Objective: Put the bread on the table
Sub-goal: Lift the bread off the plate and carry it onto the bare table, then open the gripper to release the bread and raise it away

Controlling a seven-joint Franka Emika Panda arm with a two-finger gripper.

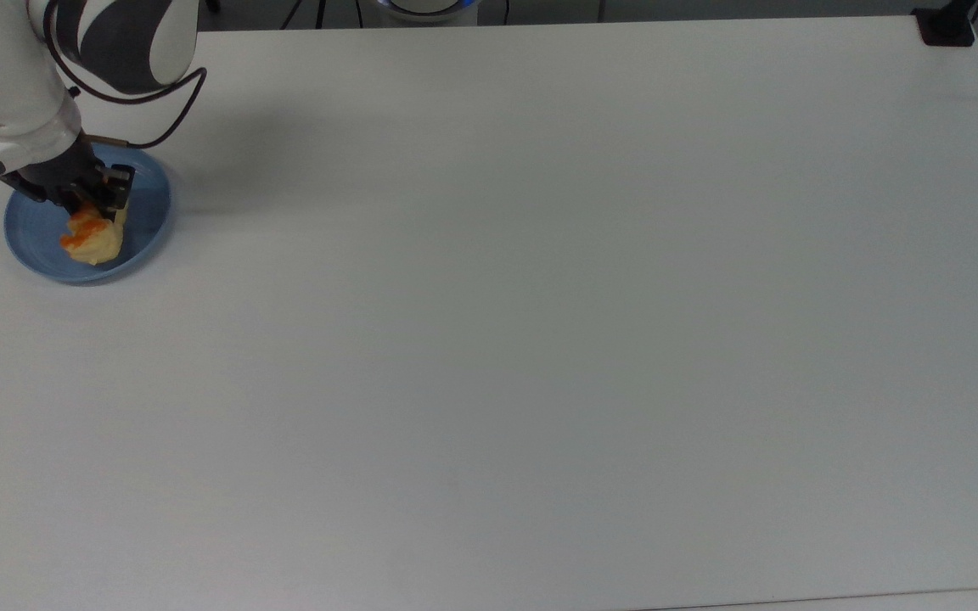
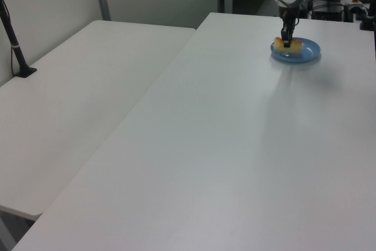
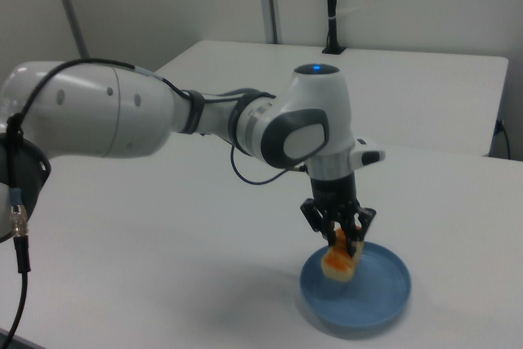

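The bread (image 3: 341, 257) is held clamped in the gripper (image 3: 346, 244), hanging toward six o'clock above the plate (image 3: 384, 298), clear surface (image 1: 540, 297) lying toward three o'clock in the top view.

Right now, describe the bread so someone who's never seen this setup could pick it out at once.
Start at the big white table and go to the blue plate near the top view's upper left corner, under the arm. The bread is the small pale-yellow roll with orange stripes, pinched in the gripper over the plate and tilted. It is the only food there, and far smaller than the plate.
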